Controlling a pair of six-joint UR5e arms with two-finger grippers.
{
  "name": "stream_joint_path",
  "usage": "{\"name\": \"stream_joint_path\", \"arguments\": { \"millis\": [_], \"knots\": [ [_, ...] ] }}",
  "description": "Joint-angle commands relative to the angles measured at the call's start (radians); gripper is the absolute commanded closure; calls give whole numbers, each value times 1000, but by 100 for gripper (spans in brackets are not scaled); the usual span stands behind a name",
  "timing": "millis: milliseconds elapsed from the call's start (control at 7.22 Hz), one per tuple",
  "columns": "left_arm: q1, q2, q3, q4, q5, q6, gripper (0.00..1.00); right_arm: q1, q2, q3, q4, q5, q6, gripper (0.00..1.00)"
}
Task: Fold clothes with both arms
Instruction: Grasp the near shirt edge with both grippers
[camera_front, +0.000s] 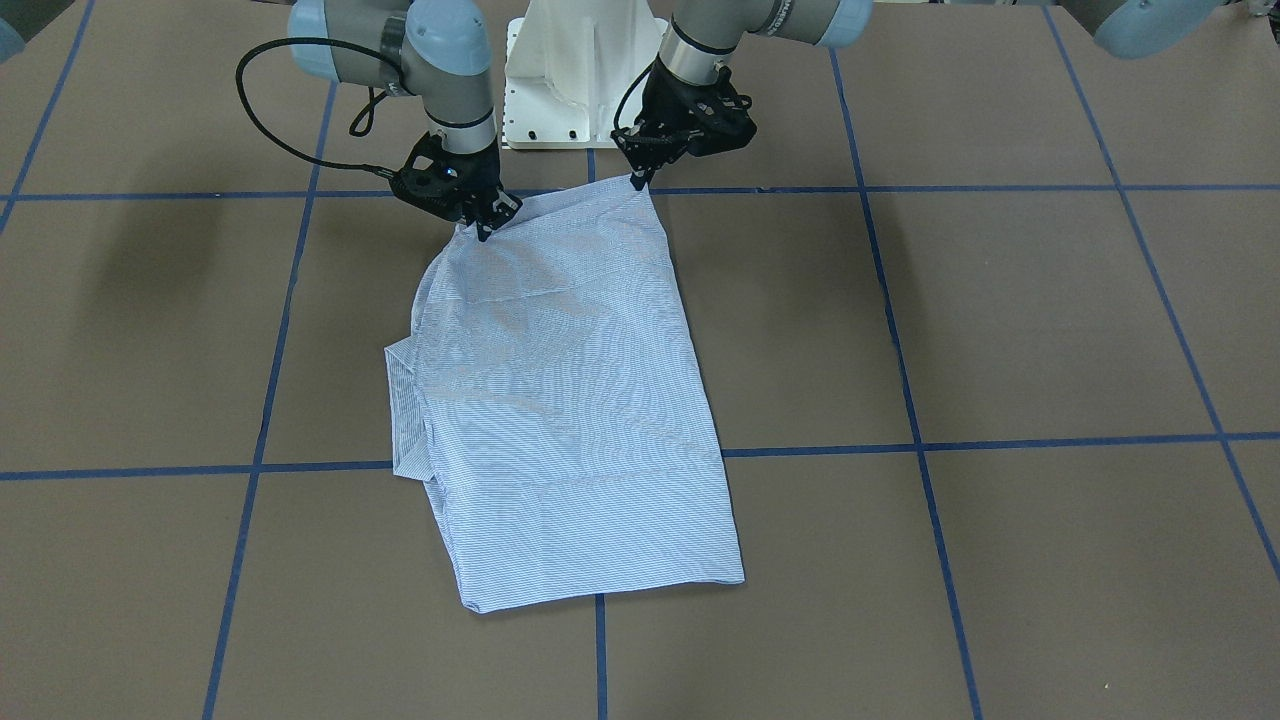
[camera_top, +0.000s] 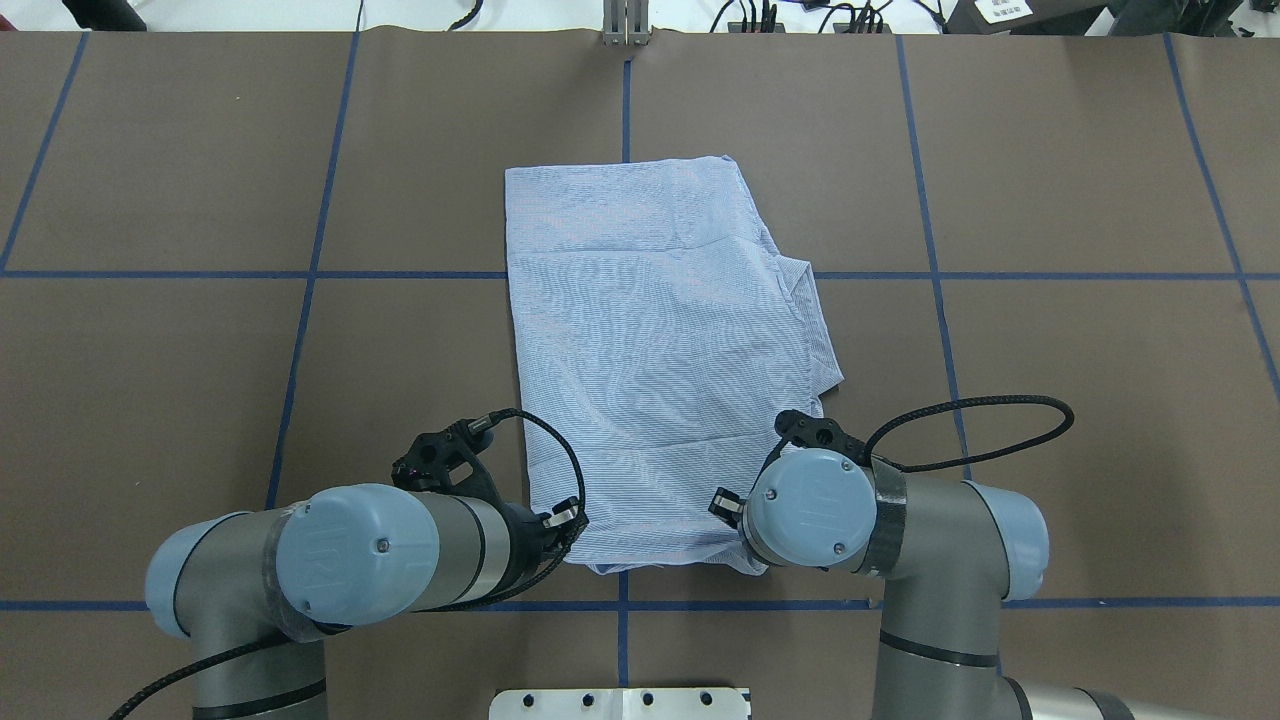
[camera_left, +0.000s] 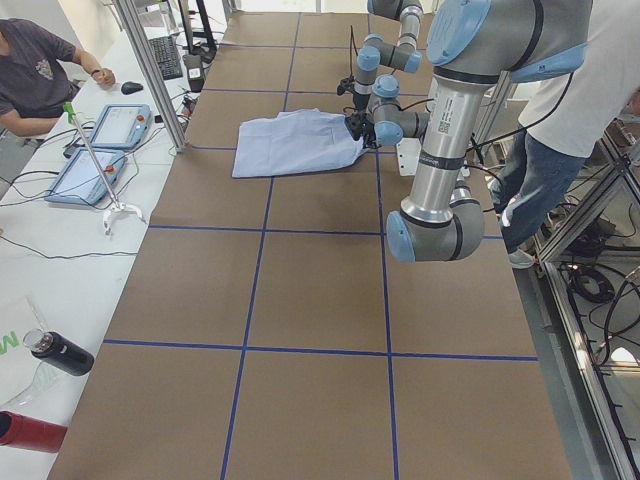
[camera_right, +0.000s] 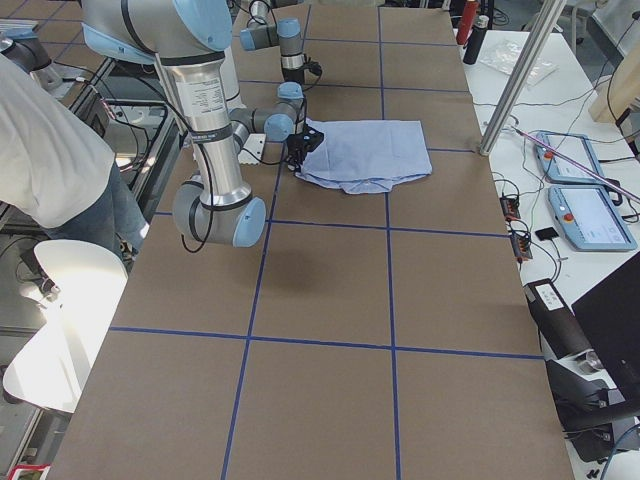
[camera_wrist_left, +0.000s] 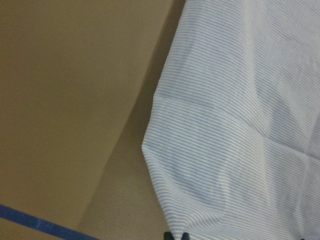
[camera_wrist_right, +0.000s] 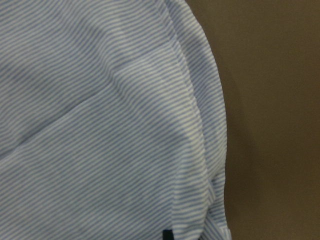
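From the front, left tool clamps a shirt corner and right tool is closing on another, hidden overhead.

readable text: none | sticker on left arm: too small to read

- Brown counter, crossed by blue tape lines.
- A seated person at a white side desk, with a keyboard, a mouse and two pendant screens nearby.
- A dark bottle and a red bottle standing at that desk's near end.
- A standing person in a white top and jeans, beside the counter.
- A white seat near them.
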Motion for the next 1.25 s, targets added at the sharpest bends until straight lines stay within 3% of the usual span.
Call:
{"name": "stream_joint_path", "arguments": {
  "millis": [0, 139, 416, 831, 1109],
  "knots": [
    [-1, -4, -22, 0, 0, 1, 100, 10, -1, 67, -2, 11, -2, 100],
    [-1, 0, -53, 12, -2, 2, 100, 19, -1, 85, -2, 46, -2, 100],
    [3, -8, -177, 163, -101, 5, 100, 28, -4, 151, -2, 124, -4, 100],
    [9, -22, -202, 204, -107, 13, 100, 67, 5, 234, -170, 288, -4, 100],
    [-2, -16, -232, 237, -173, 19, 100, 94, 11, 234, -171, 365, -4, 100]
  ]
}}
